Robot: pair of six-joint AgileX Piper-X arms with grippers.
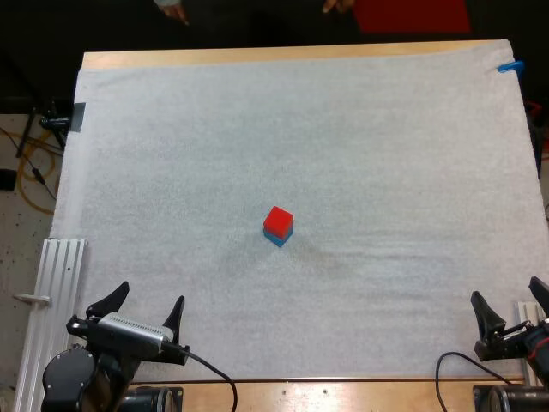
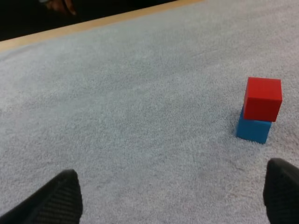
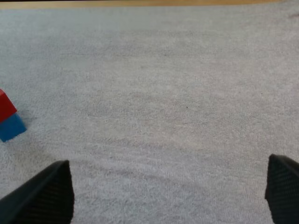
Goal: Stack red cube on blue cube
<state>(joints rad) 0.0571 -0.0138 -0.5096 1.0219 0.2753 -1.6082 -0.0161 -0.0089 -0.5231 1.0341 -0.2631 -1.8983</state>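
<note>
Red cube, small and bright with sharp edges, sits on top of a small blue cube, clear of both grippers.

Nearest, at the table's 7 o'clock corner, is the left gripper, black two-finger pincer. Its fingers are spread wide and hold nothing. At 5 o'clock is the right gripper, same type. It is also wide apart and empty. Both hover over the near edge of the white fuzzy mat. A strip of the wooden table shows below that edge. A ribbed silver metal rail lies along the mat's 8 o'clock side.

Further out is the two-cube stack, close to the mat's centre and a touch toward 6 o'clock. It is well apart from either pincer.

In the left wrist view the red cube rests on the blue cube, shifted slightly off-square. The stack is upright on the mat, beyond the open fingers.

In the right wrist view the red cube and blue cube stand off to the side, beyond that arm's parted fingers.

Farthest, past the table's 12 o'clock edge, a person's hand shows at 11 o'clock and a second hand near 12.
</note>
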